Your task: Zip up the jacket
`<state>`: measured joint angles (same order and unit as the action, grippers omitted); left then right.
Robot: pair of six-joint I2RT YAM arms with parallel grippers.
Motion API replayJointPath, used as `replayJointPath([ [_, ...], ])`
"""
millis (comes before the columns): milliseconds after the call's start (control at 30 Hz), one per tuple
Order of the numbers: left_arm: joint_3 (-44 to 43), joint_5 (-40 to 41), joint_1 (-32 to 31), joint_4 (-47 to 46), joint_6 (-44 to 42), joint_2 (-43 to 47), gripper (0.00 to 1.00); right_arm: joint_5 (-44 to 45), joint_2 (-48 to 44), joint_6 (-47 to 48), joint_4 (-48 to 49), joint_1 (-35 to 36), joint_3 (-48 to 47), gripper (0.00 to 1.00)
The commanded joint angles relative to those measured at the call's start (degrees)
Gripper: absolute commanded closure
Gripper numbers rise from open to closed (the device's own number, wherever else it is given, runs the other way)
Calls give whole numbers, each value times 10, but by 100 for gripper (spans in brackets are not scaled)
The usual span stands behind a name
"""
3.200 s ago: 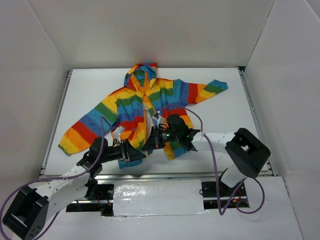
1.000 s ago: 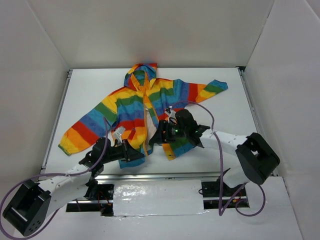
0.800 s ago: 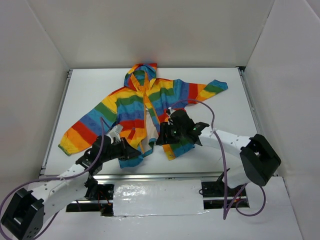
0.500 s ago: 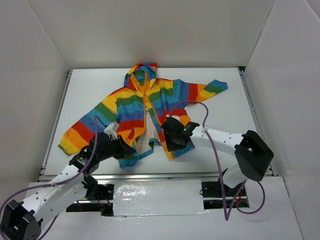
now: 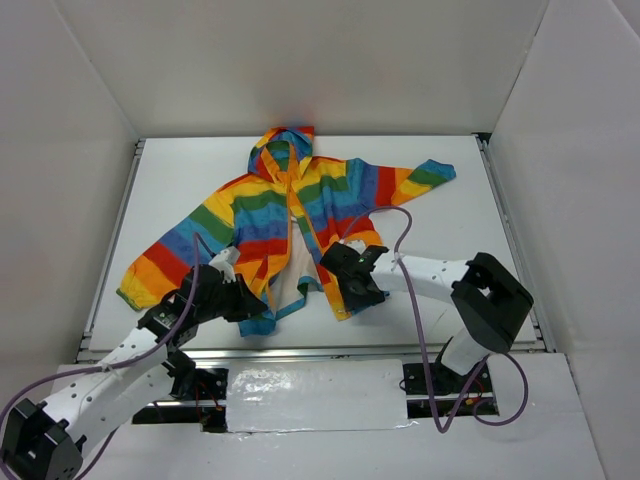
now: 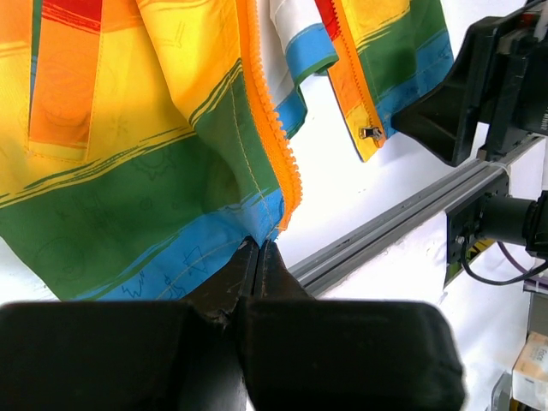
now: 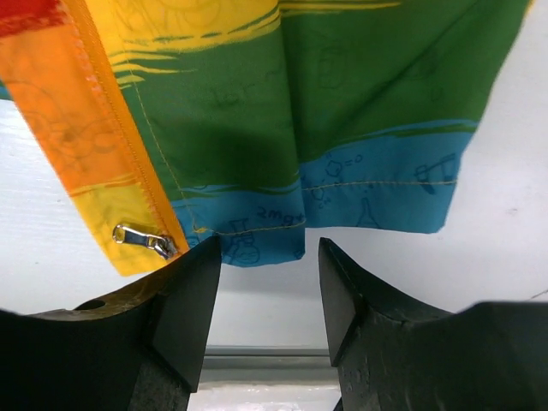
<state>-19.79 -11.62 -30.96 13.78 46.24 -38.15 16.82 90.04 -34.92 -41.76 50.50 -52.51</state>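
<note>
Two claws work the hem: your left claw (image 6: 259, 250) is pinched shut on the blue corner of the jacket (image 5: 262, 200), which lies unzipped on the bench (image 5: 460, 220). Your right claw (image 7: 267, 257) gapes beside the zipper slider (image 7: 141, 239). You look mid-alignment, so clamp this corner next, then mate both halves.

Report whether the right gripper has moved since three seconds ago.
Yes. The right gripper has swung from the open front of the jacket to the right and down toward the bench; its jaws now open at the blue hem.

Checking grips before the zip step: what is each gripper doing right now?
Left gripper: closed on the jacket's bottom hem.
Right gripper: open, holding nothing.
</note>
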Motion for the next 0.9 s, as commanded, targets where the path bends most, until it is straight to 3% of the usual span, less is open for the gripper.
replayJointPath([
  [0,-7,-12,-2,-20,-19,-8,100,-17,8,14,11,5,-7,43],
  [300,-2,-19,-2,-34,-20,-18,100,-191,-28,66,112,7,17,45],
  [467,-4,-24,-2,-36,-22,-19,100,-139,-8,61,85,8,2,39],
  [633,-2,-23,-2,-38,-24,-19,100,-113,-7,51,95,8,7,41],
  [867,0,-35,-2,-46,-26,-25,100,-48,-10,38,33,11,-22,40],
])
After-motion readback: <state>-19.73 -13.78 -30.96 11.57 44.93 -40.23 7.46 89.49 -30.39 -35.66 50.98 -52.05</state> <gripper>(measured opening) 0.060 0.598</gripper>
